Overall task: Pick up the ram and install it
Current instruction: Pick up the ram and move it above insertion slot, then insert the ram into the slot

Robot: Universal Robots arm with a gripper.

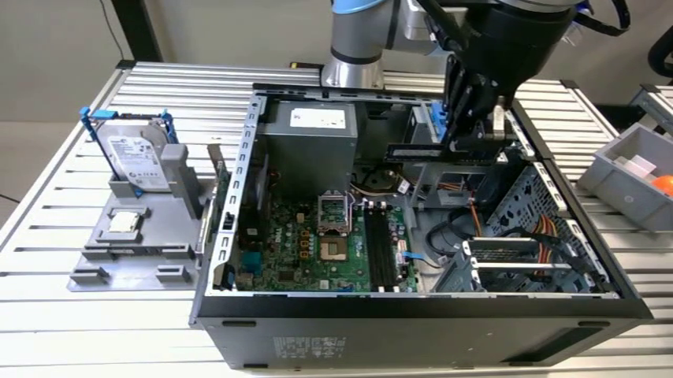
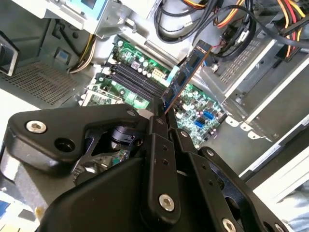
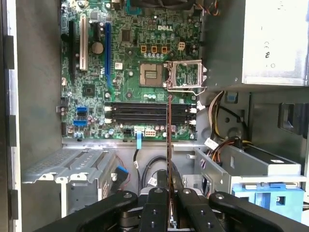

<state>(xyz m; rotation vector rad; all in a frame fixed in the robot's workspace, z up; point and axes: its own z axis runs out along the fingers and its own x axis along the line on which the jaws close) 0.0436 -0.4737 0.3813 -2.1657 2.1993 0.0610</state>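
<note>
robot arm's gripper hangs over an open computer case on the bench. its fingers are closed on the ram, pinching the stick around its middle so that both ends jut free.

in the exterior view the ram is in the air above the far part of the case, near the silver power supply. it is well apart from the motherboard on the case floor.

the hold looks chosen for the job. clamped across its flat faces, the stick is unlikely to twist, and its long edges are left free to meet a socket.

in the first wrist view the ram shows edge-on as a thin line running out from the fingers and crossing the black memory slots. these lie between the processor socket and the drive bays. the stick runs crosswise to the slots, so by these pictures it is lifted but not lined up or seated. the slots look unfilled.

in the second wrist view the greenish-blue board with its dark chips points out over the motherboard.

on the exterior view's left, outside the case, a hard drive in a blue frame stands upright in a grey fixture, out of the arm's way.
</note>
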